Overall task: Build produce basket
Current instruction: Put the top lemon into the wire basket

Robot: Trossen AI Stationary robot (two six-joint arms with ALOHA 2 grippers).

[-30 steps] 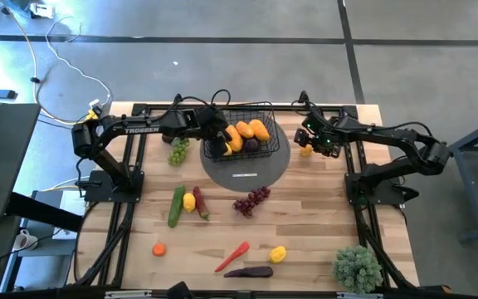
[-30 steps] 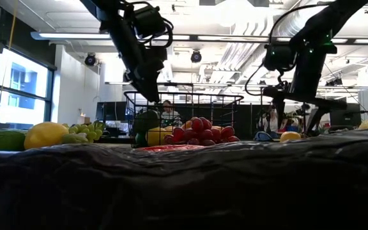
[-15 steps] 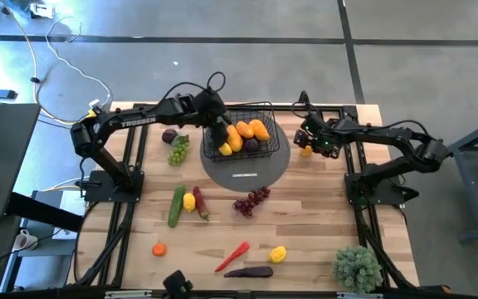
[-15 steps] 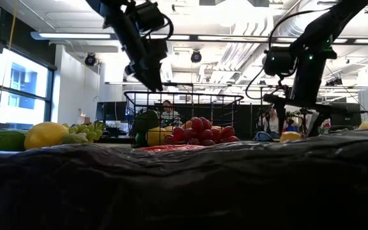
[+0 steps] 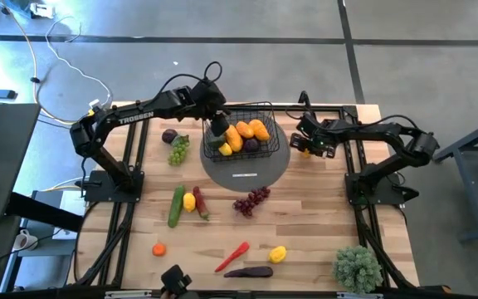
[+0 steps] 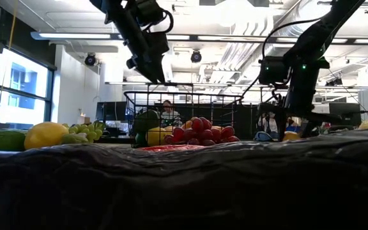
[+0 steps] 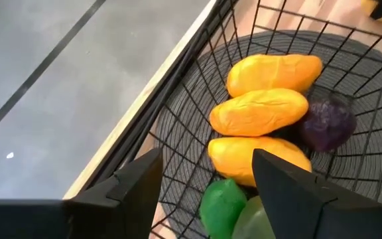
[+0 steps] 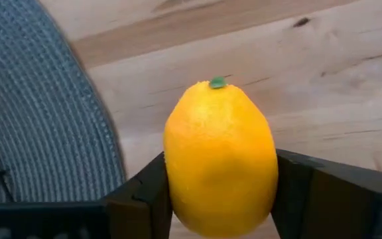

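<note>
Right pincer (image 8: 221,199) is squeezing a lemon (image 8: 221,159) around its fat middle beside the basket (image 5: 247,133); looks light, smooth, probably slippery. Left pincer (image 7: 204,192) is hanging open, empty, over it.

The only wording I can read is "TROSSEN", in light capital letters along the upper link of the left arm (image 5: 135,117), seen from above. A small pale label sits on the grey round mat (image 5: 245,175) just in front of the basket, but its print is too small to make out. Nothing else here carries lettering or numbers I can read.
</note>
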